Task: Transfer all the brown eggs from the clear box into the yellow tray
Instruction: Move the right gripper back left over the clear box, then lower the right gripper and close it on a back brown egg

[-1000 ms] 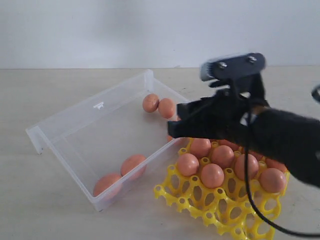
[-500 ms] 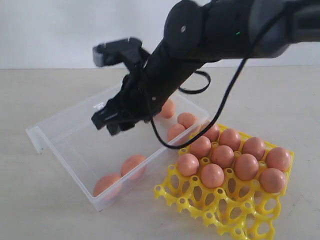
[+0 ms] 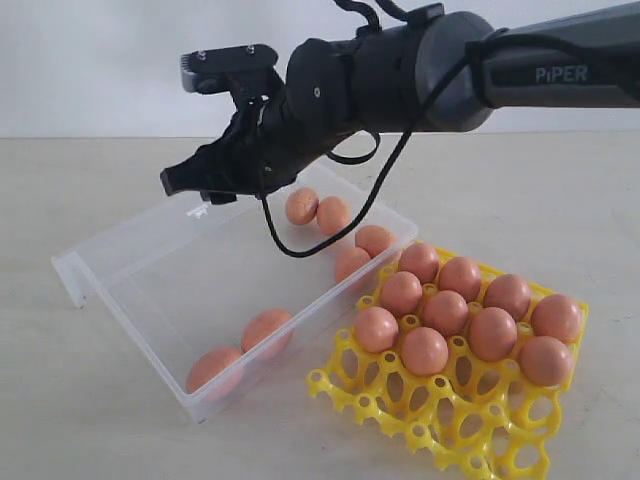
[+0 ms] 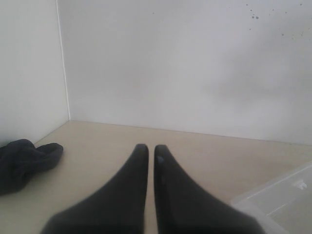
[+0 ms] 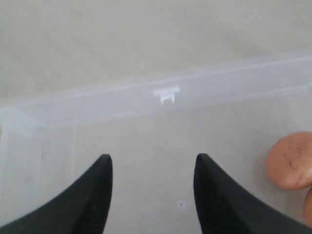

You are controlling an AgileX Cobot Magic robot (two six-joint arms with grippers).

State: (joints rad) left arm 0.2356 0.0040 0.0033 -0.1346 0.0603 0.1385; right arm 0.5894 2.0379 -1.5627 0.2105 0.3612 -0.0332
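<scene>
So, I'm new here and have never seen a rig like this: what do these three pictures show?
These are two robot arms, each ending in a two-fingered gripper with its own camera. One picture looks at the table from outside; the other two look along each gripper's fingers. The right gripper hangs open and empty above the clear box, where a few brown eggs lie; more sit in the yellow tray. The left gripper is shut and holds nothing.

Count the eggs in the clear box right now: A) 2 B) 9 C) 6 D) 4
C: six brown eggs lie in the clear box, four grouped toward its far end and two together at its near corner.
</scene>
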